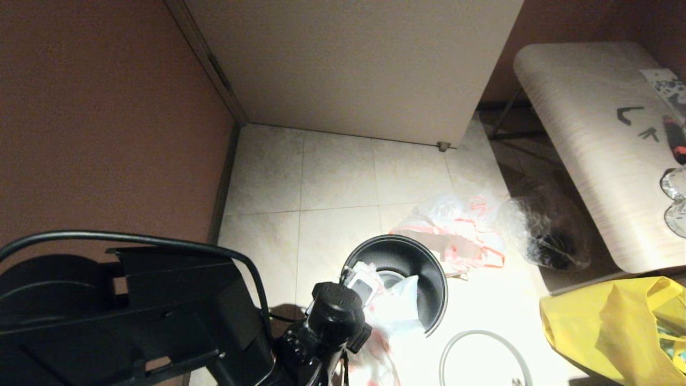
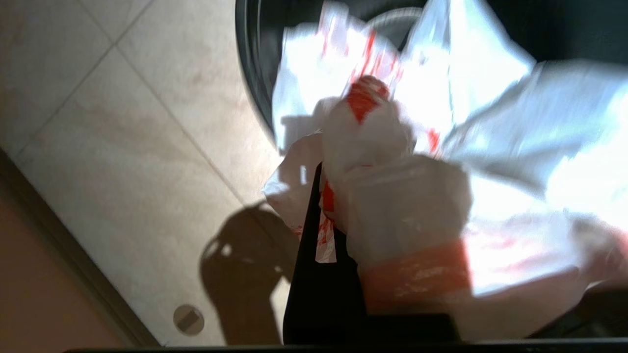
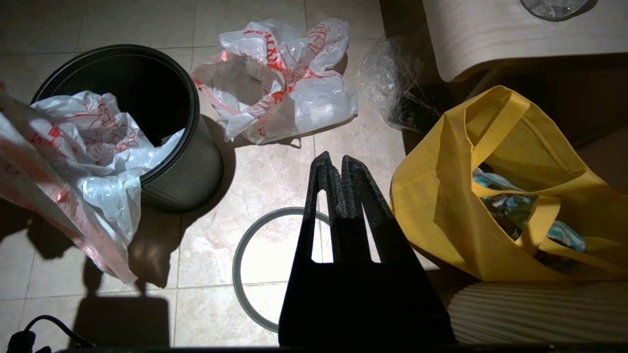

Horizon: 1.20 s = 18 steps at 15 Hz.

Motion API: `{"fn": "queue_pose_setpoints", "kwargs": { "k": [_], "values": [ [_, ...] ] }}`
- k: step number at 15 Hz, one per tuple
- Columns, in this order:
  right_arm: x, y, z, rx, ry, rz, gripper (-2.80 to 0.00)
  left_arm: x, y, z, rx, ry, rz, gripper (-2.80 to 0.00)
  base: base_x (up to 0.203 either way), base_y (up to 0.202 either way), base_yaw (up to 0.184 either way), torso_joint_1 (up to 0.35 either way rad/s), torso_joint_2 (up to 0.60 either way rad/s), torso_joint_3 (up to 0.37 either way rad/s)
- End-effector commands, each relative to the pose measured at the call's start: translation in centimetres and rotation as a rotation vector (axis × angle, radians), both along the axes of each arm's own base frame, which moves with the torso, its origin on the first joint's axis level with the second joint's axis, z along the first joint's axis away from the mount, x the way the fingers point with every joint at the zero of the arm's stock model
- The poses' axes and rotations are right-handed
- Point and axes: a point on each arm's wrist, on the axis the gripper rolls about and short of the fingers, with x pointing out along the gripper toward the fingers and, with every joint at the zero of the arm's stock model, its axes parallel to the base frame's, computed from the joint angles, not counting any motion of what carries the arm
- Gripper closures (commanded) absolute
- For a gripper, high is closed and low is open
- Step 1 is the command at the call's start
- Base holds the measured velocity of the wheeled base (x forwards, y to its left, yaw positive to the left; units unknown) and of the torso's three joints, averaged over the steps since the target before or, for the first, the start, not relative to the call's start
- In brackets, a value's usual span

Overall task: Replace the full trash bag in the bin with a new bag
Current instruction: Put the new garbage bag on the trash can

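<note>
Left gripper [image 2: 338, 196] at near rim of bin [image 1: 423, 279], fingers clamped tight on bunched edge of new bag [image 1: 394, 313]. New bag half in bin, rest draped over rim onto floor. Full trash bag [image 1: 455, 236] already out, sitting on floor tiles just behind bin. Grey rim ring [image 3: 250, 264] flat on floor nearby, beside yellow bag [image 1: 616, 327]. Right gripper [image 3: 338, 169] parked above ring, fingers pressed together, nothing in them.

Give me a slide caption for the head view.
Left gripper shut on the new bag at the bin; full trash bag on floor.
</note>
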Motion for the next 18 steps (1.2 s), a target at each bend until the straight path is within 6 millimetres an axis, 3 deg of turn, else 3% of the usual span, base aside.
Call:
{"fn": "queue_pose_setpoints", "kwargs": {
  "k": [1,7,9,14,18],
  "values": [
    [0.1,0.0,-0.2,0.000,0.010,0.000,0.00,1.2,-1.4,2.2,-0.007,-0.001,0.001,0.00,0.000,0.000,0.000,0.000,0.00,0.000],
    [0.1,0.0,-0.2,0.000,0.010,0.000,0.00,6.1,-5.7,9.8,-0.125,-0.027,0.032,0.00,0.000,0.000,0.000,0.000,0.00,0.000],
    [0.1,0.0,-0.2,-0.008,0.010,0.003,0.00,7.5,-7.2,11.4,-0.175,-0.009,0.057,0.00,0.000,0.000,0.000,0.000,0.00,0.000],
    [0.1,0.0,-0.2,-0.015,0.010,0.006,0.00,9.5,-9.5,9.9,-0.171,0.058,0.079,0.00,0.000,0.000,0.000,0.000,0.00,0.000],
    [0.1,0.1,-0.2,-0.112,0.022,0.034,0.00,10.8,-9.9,11.1,-0.290,0.032,0.121,0.00,0.000,0.000,0.000,0.000,0.00,0.000]
  ]
}}
